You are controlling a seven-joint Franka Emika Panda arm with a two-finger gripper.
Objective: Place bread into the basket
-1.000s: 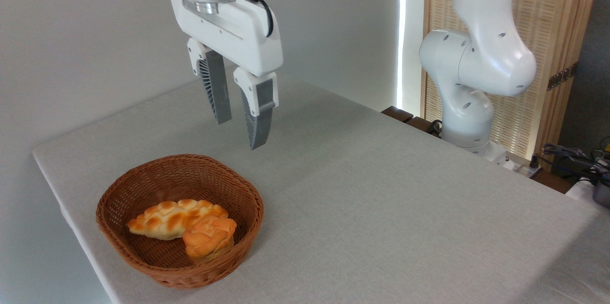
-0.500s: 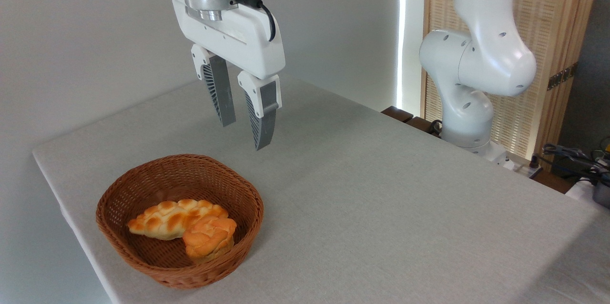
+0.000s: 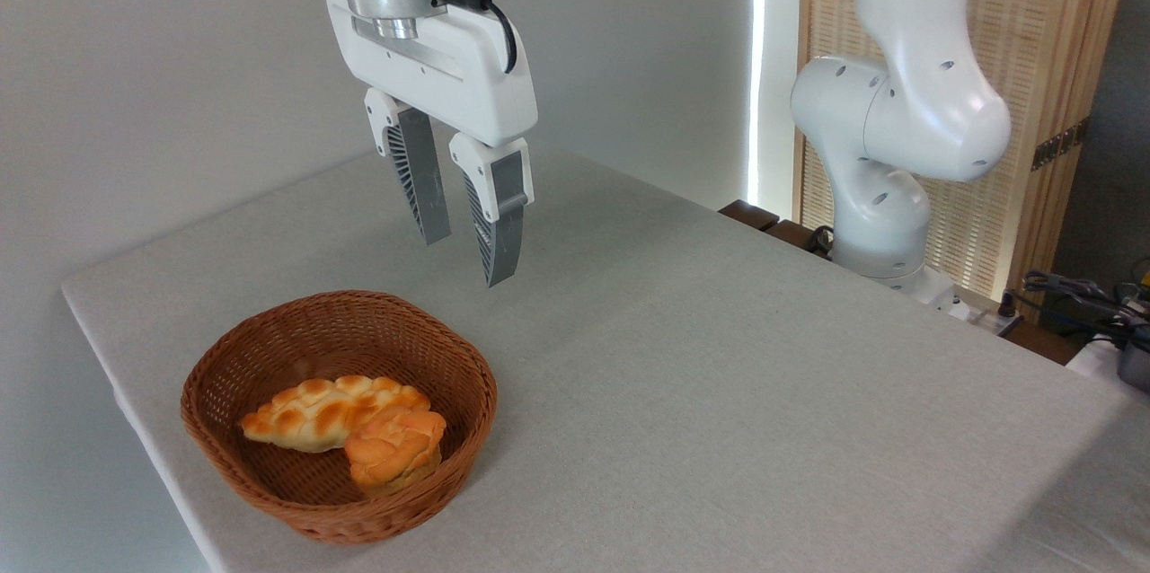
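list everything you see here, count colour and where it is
basket: 1, brown wicker, near left part of the table
bread: 1, golden-brown braided loaf, inside the basket
bun: 1, orange, inside the basket, against the loaf's right end
table: 1, light grey cloth top, fills the foreground
screen: 1, pale slatted wood, back right
cables: a few, dark, far right edge
arm: 1, white, base at back right
gripper: 1, white with grey fingers, open, empty, in the air behind the basket

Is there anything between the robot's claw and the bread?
No. In the camera view the gripper hangs open above the basket; only air and the basket's far rim separate it from the bread.
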